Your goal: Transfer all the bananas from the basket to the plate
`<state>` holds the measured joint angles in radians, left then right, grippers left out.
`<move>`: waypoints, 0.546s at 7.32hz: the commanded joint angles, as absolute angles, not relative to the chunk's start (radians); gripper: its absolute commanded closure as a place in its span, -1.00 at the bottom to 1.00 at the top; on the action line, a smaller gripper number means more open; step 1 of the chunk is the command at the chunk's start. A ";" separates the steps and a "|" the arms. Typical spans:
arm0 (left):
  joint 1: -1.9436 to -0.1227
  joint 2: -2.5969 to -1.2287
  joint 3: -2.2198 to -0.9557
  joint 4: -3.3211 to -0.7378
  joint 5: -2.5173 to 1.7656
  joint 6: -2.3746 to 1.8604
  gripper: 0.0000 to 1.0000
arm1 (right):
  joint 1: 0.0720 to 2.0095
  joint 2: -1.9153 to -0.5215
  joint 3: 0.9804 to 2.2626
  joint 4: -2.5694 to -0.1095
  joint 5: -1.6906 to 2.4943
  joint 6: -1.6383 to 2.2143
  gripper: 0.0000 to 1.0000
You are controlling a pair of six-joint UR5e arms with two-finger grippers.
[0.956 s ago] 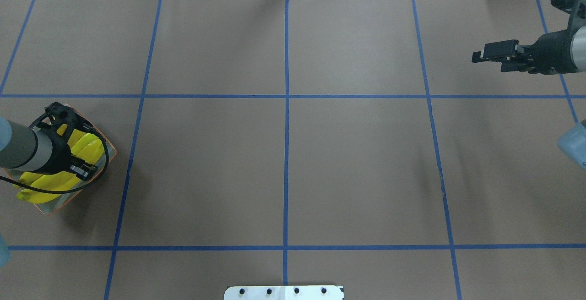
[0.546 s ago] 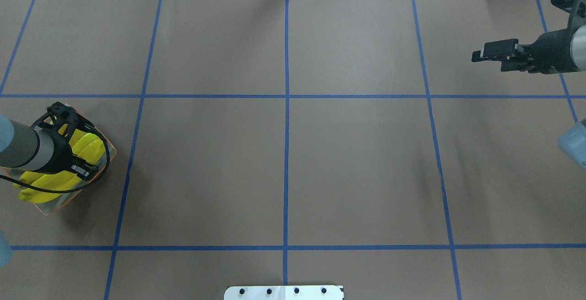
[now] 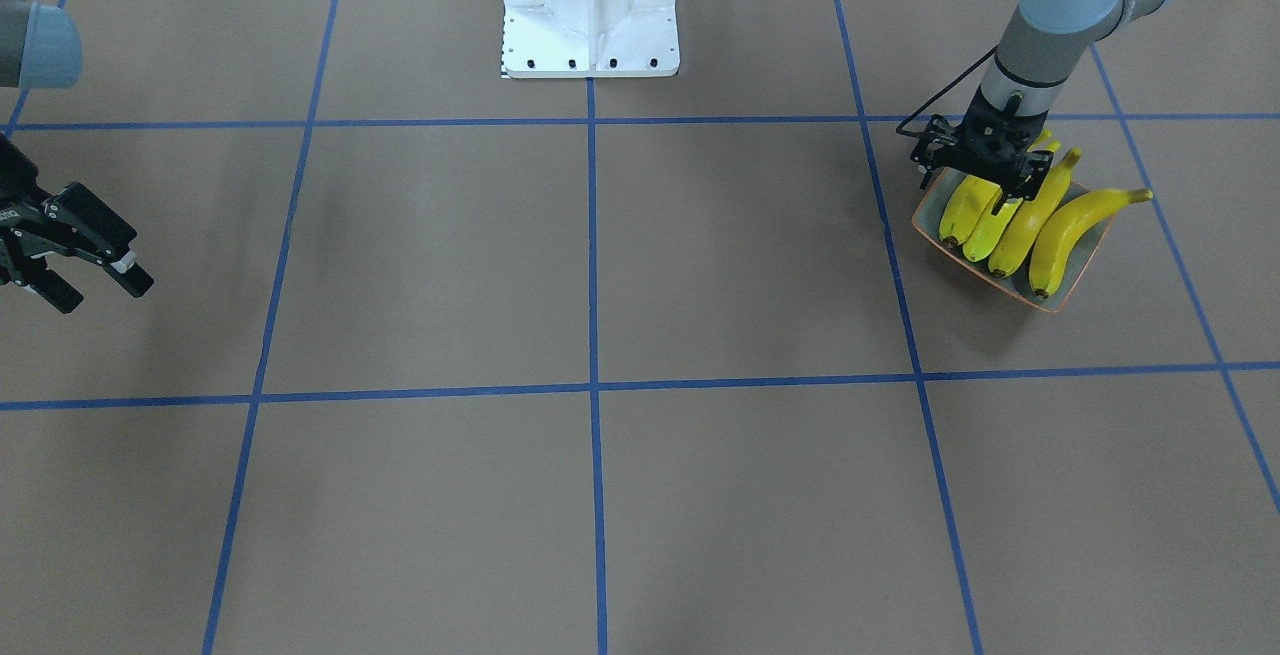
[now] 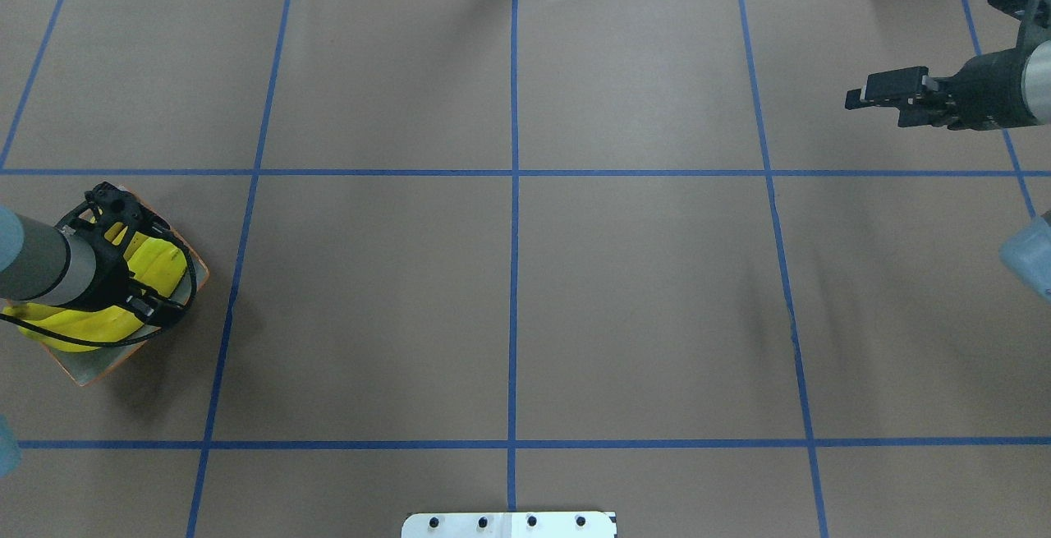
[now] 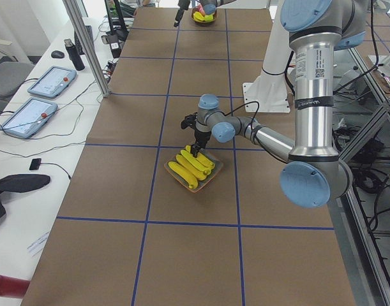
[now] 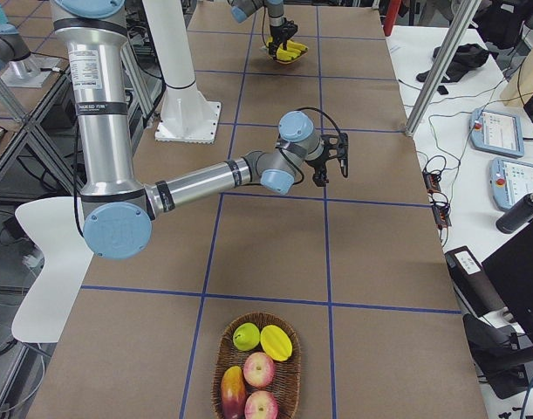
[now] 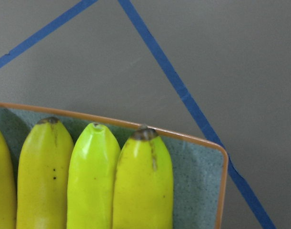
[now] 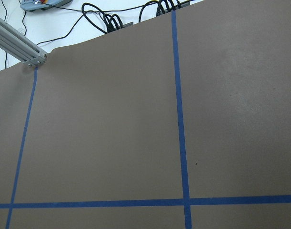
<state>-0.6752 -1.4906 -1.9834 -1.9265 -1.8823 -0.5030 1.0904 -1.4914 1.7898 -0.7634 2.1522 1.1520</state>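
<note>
Inside the plate (image 3: 1078, 265) rim, bananas (image 3: 1060, 235) under left end effector (image 3: 998, 187), spread unclear; right end effector (image 3: 100, 292) wide

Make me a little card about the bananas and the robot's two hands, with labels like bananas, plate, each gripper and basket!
bananas: four, side by side on the plate
plate: square, grey-green, orange rim, on the robot's left side
left gripper: just above the bananas' ends; jaws too hidden to judge
right gripper: far from the plate, jaws open, holding nothing
basket: at the robot's right end, with other fruit inside and no banana visible
job: looks finished
</note>
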 commanded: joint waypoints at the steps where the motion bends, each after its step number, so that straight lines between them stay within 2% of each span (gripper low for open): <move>1: -0.692 -1.488 -2.040 -1.921 -1.926 -0.503 -0.97 | 1.092 -1.493 1.798 -0.770 2.154 1.152 -1.00; 3: -0.776 -1.494 -2.068 -1.914 -1.934 -0.534 -0.98 | 1.150 -1.477 1.795 -0.845 2.161 1.122 -1.00; 4: -0.838 -1.494 -2.068 -1.913 -1.951 -0.534 -0.98 | 1.208 -1.477 1.796 -0.938 2.189 0.966 -1.00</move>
